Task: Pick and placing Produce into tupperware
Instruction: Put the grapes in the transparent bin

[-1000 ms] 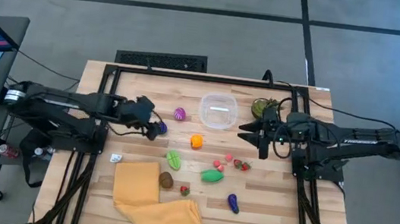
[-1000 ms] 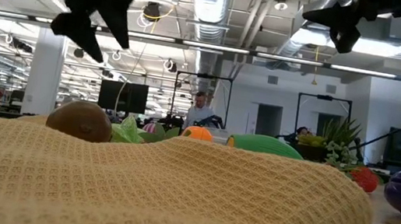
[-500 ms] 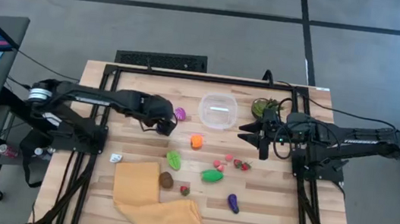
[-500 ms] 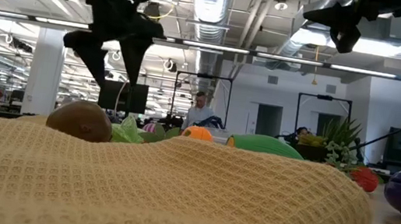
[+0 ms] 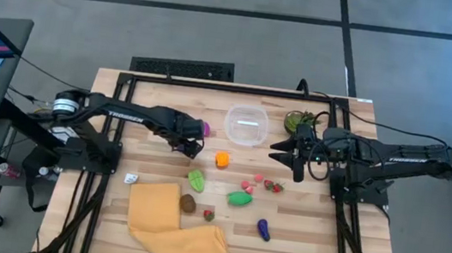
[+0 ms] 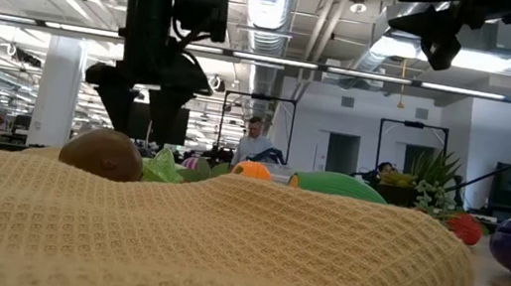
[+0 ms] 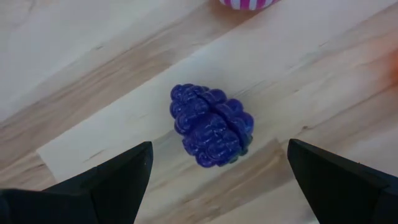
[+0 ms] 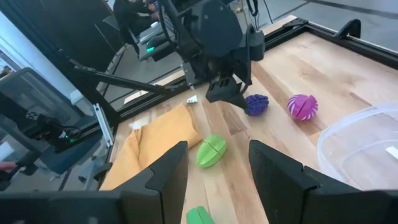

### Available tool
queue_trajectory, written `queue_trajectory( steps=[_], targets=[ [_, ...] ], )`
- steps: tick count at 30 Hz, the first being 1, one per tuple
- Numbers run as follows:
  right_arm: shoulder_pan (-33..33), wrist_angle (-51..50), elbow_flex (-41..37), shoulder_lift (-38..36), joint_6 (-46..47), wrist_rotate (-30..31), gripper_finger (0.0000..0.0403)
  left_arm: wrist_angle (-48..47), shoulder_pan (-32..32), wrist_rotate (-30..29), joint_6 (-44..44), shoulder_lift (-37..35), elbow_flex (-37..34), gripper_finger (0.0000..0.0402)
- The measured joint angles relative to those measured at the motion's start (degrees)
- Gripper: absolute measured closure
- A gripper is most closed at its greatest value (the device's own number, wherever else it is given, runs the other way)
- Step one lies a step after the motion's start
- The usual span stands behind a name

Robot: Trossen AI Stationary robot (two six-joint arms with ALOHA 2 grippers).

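Note:
My left gripper (image 5: 190,145) is open and points down over a purple grape cluster (image 7: 212,124) lying on the wood. In the left wrist view its two fingers stand on either side of the cluster without touching it. A magenta piece (image 5: 203,128) lies just beyond. The clear round tub (image 5: 246,125) sits near the table's far edge. An orange piece (image 5: 222,159), a green leafy piece (image 5: 196,180), a green piece (image 5: 240,198), red bits (image 5: 249,184), a brown piece (image 5: 188,203) and a purple eggplant (image 5: 263,229) lie scattered. My right gripper (image 5: 275,150) waits open, raised, right of the tub.
A yellow waffle cloth (image 5: 175,224) lies rumpled at the near edge and fills the foreground of the low view. A potted green plant (image 5: 300,120) stands by the right arm. A black frame (image 5: 214,85) borders the table. Bare wood (image 5: 310,215) lies at the near right.
My left gripper has swung toward the table's right and slightly nearer, turned to point down, and come lower over the purple grape cluster. Nothing on the table has moved.

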Motion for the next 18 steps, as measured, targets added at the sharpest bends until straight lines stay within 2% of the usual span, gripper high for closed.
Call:
queue_trajectory(
  steps=[18],
  targets=[
    [0.0, 0.0, 0.0, 0.0, -0.6, 0.0, 0.0209, 5.0, 2.6, -0.4, 6.0, 1.7, 0.0, 0.0037]
  ],
)
